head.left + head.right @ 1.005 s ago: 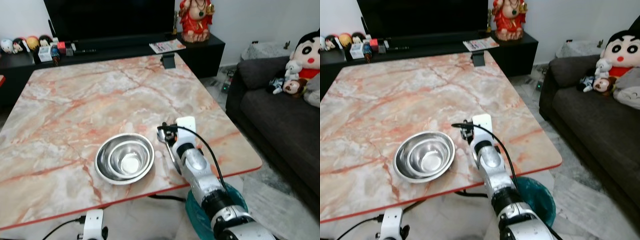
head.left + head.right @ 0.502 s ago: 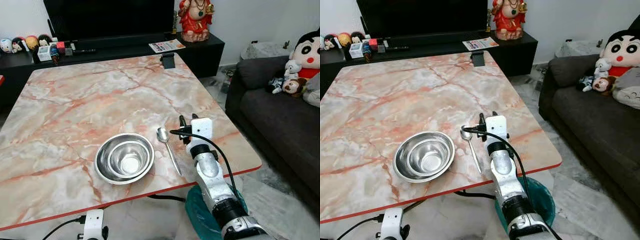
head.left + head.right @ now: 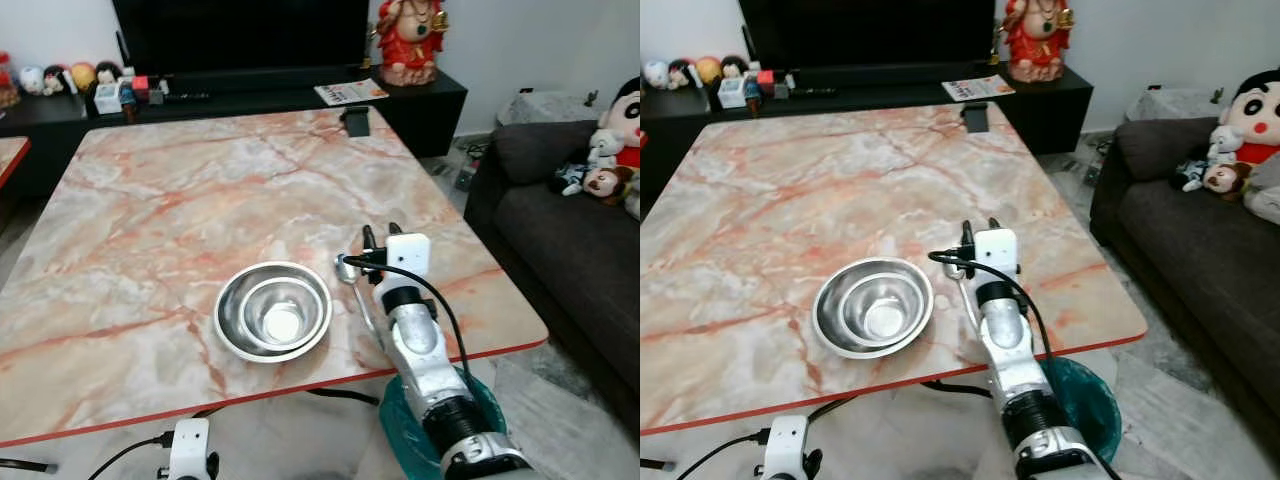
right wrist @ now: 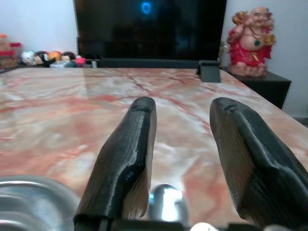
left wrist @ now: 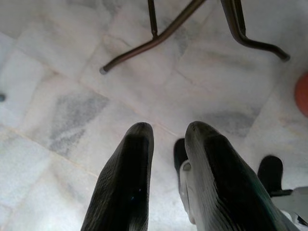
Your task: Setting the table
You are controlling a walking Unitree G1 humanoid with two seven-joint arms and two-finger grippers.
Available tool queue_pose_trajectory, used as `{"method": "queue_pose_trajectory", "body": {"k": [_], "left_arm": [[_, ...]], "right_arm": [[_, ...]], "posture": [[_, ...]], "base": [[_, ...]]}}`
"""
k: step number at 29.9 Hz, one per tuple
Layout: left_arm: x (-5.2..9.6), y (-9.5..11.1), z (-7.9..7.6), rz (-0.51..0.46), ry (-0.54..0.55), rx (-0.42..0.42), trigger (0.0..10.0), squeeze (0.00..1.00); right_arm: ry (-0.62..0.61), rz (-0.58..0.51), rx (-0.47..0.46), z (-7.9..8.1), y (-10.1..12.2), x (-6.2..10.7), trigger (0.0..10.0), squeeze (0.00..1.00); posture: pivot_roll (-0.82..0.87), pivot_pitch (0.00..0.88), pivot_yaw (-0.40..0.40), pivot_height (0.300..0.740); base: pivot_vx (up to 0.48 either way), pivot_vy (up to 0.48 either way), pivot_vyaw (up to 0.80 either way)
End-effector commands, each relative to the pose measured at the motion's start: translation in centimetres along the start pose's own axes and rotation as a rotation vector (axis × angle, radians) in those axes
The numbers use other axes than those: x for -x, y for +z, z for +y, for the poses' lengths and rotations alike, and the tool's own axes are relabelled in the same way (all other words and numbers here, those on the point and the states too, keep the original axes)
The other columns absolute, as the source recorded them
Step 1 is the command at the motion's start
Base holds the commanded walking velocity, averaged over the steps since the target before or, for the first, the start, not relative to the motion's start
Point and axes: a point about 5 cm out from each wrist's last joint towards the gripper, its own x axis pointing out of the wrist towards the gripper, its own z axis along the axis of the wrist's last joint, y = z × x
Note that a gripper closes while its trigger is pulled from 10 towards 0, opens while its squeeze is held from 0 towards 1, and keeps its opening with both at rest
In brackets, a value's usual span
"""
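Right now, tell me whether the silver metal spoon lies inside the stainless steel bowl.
No, the silver metal spoon lies on the marble table beside the stainless steel bowl.

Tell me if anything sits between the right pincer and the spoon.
Nothing visible does. The right pincer hangs open over the spoon, which lies on the marble table just right of the steel bowl. In the right wrist view the spoon's bowl shows between the two fingers, unobstructed.

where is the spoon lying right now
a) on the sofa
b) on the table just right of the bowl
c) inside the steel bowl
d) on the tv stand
b: the spoon lies flat on the marble table beside the bowl, under the open right gripper.
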Motion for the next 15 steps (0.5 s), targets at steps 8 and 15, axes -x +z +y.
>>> {"method": "queue_pose_trajectory", "body": {"k": [8,15], "left_arm": [[0.02,-0.14,-0.16,0.004,-0.006,-0.007,10.0,0.00],[-0.04,0.06,-0.15,0.001,-0.008,-0.006,10.0,0.00]], "right_arm": [[-0.011,-0.015,0.006,-0.44,0.52,-0.39,10.0,0.00],[0.006,-0.001,0.000,-0.08,0.34,-0.41,10.0,0.00]], "posture": [[-0.01,0.000,0.005,0.740],[-0.01,0.000,0.007,0.740]], "base": [[0.000,0.342,0.00],[0.000,0.399,0.00]]}}
